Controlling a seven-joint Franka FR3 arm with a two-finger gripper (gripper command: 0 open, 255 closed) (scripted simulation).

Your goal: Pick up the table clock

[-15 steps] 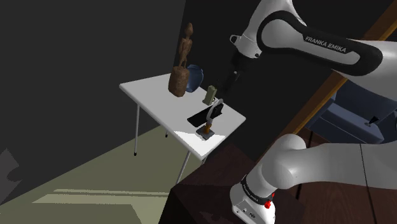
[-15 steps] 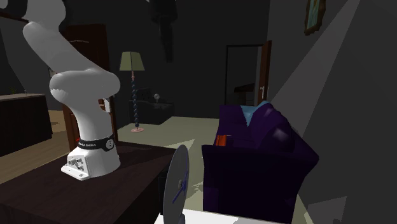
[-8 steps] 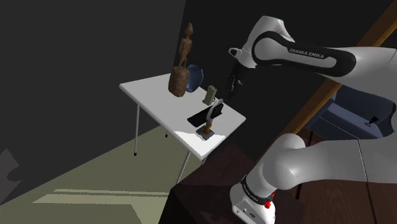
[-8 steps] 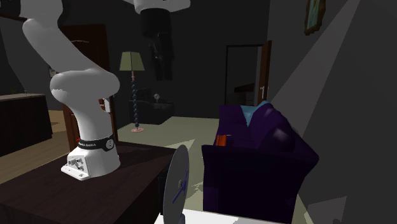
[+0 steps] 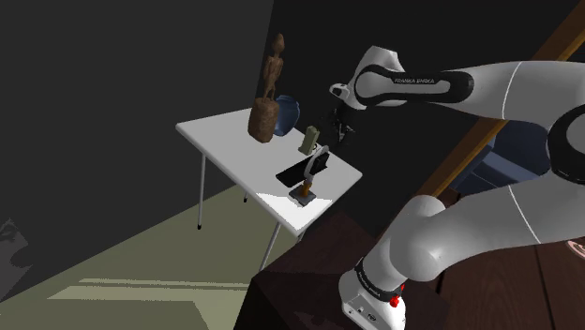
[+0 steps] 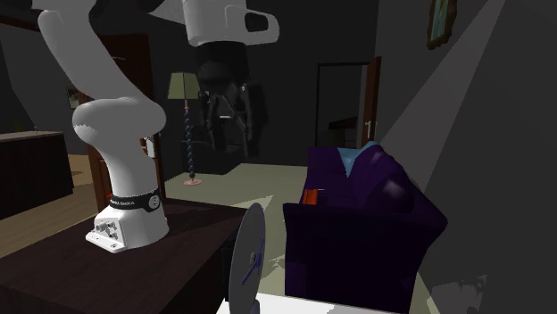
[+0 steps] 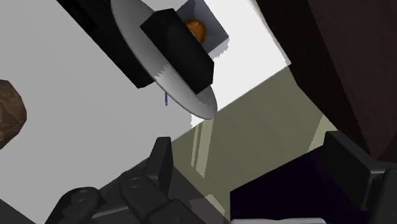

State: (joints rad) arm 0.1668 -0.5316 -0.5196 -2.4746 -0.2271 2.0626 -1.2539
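**Shoulder view.** The white arm (image 5: pixel 497 80) reaches from its dark stand (image 5: pixel 309 281) toward a white table (image 5: pixel 225 141). White lettering (image 5: pixel 412 82) on the arm's black forearm section reads FRANKA EMIKA. The black gripper (image 5: pixel 339 128) hangs above the table's edge on this view's right, apart from everything on the tabletop. The table clock (image 5: pixel 317 161) stands on the table near the corner closest to the stand, below and slightly left of the gripper in this view. It is a thin pale disc with a black box at its back. Just in front of it sits a small square base (image 5: pixel 303 194) bearing an orange piece. Farther back stand a small olive object (image 5: pixel 307 141), a brown wooden figure (image 5: pixel 268 94) and, behind the figure, a blue rounded object (image 5: pixel 287 112).

**Second exterior view.** The gripper (image 6: pixel 229 143) points downward with its fingers spread and nothing between them (that is, released). The table clock (image 6: pixel 250 254) rises nearly edge-on at the lower margin, with thin blue hands on its grey face; no numerals can be made out. A black band (image 6: pixel 134 203) round the arm's foot carries white lettering too small to read. Behind stand a purple armchair (image 6: pixel 366 214), a floor lamp (image 6: pixel 185 89) and a framed picture (image 6: pixel 437 22).

**Wrist view.** The fingers (image 7: pixel 162 159) of the gripper (image 7: pixel 252 153) stand wide apart. The table clock (image 7: pixel 178 70) lies ahead of them on the white tabletop, not between them and untouched. The square base with its orange piece (image 7: pixel 196 28) is just beyond the clock.
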